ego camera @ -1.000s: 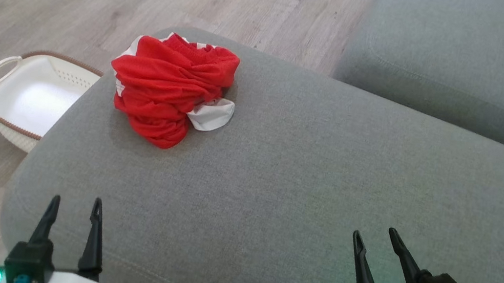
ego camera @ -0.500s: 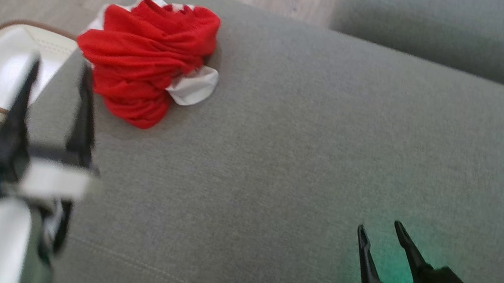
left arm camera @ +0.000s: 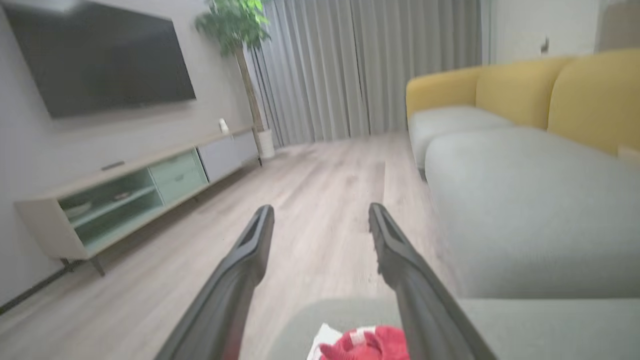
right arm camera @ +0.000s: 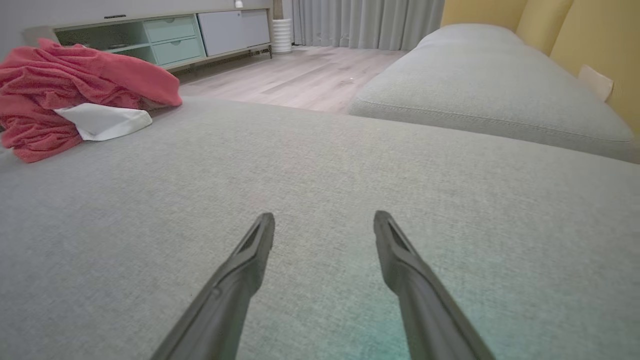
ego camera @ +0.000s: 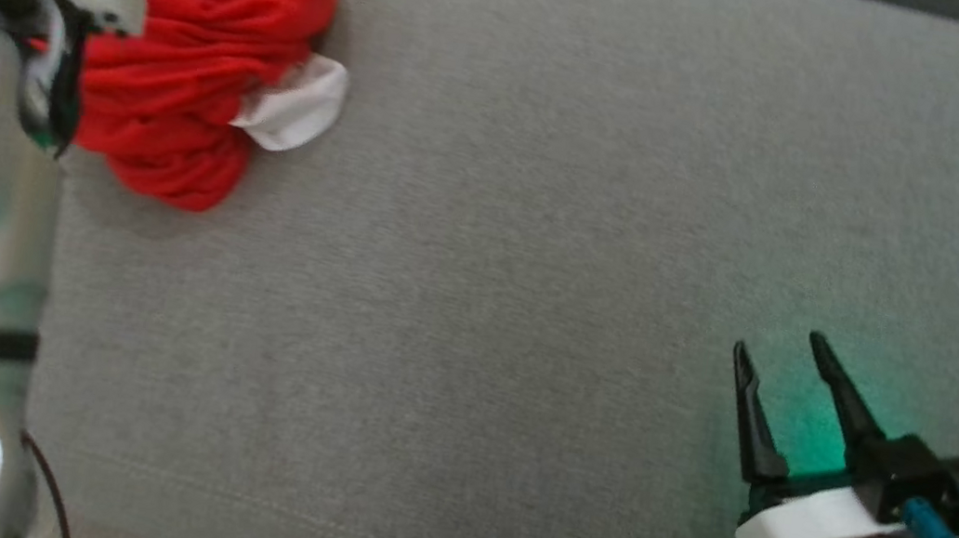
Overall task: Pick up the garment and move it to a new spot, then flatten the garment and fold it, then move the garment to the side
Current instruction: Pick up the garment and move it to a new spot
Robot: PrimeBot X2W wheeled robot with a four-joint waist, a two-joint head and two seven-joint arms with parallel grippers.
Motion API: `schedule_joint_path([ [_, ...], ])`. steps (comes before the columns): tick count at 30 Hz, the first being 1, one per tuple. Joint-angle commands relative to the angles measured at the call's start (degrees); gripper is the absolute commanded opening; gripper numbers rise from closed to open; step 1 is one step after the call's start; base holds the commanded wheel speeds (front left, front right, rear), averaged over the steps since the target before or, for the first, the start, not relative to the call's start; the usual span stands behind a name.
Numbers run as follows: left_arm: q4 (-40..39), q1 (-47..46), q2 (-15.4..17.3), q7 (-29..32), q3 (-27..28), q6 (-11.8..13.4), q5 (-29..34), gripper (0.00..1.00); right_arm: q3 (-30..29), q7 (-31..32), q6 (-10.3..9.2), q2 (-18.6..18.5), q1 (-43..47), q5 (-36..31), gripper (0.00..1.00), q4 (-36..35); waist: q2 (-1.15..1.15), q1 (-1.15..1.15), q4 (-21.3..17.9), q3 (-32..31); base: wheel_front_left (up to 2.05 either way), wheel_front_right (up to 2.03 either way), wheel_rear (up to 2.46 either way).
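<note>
Head view: crumpled red garment (ego camera: 198, 70) on grey cushion (ego camera: 542, 222); left tool (left arm camera: 320, 215), right tool (ego camera: 781, 341) both gaping wide, empty

A grey fabric seat cushion (ego camera: 542, 222) spans the head view, with a stitched seam running along its lower edge. In the right wrist view a second grey cushion (right arm camera: 475, 85) lies at the upper right, apart from the first. Yellow backrests (left arm camera: 590, 95) rise at the upper right of the left wrist view. At its upper left a dark television (left arm camera: 100, 60) hangs above a low cabinet (left arm camera: 140, 190). A potted plant (left arm camera: 235, 25) stands beside grey curtains (left arm camera: 370, 65), and pale wood floor (left arm camera: 310, 200) fills the centre.
</note>
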Motion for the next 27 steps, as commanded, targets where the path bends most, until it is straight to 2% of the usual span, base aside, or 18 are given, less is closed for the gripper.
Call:
schedule_joint_path([
  [1,2.2,-3.4,3.5,1.9,2.1,-0.2,-0.7,1.0,1.1,-0.8,-0.04,-0.9,-1.5,-0.1,1.0,-2.1,0.0,0.0,-2.4,2.1,0.0,0.0,0.0],
  [7,20.3,-13.5,6.4,11.3,1.4,-1.2,-0.3,1.0,0.7,-0.8,-0.04,-2.8,-1.1,0.0,1.0,-3.3,0.0,0.0,-5.7,4.8,0.0,0.0,0.0],
  [13,29.5,-19.5,7.6,13.5,-1.2,-3.5,1.0,1.0,-1.0,-0.8,-0.04,-4.4,-1.5,0.4,1.0,-5.8,0.0,0.0,-8.1,8.5,0.0,0.0,0.0],
  [16,33.3,-20.8,7.8,14.0,-2.2,-3.8,1.4,1.0,-1.7,-0.8,-0.04,-4.8,-1.5,0.6,1.0,-6.9,0.0,0.0,-8.7,9.9,0.0,0.0,0.0],
  [21,39.5,-21.3,9.2,16.7,-2.6,-1.4,1.9,1.0,-3.0,-0.8,-0.04,-4.6,-1.3,0.7,1.0,-8.3,0.0,0.0,-9.6,11.4,0.0,0.0,0.0],
  [25,41.9,-21.2,10.0,19.2,-3.7,1.1,3.0,1.0,-3.7,-0.8,-0.04,-4.7,-1.0,0.7,1.0,-9.4,0.0,0.0,-9.7,12.4,0.0,0.0,0.0],
  [27,42.2,-21.1,10.3,19.7,-4.1,1.6,3.2,1.0,-3.8,-0.8,-0.04,-4.8,-1.0,0.7,1.0,-9.6,0.0,0.0,-9.7,12.6,0.0,0.0,0.0],
])
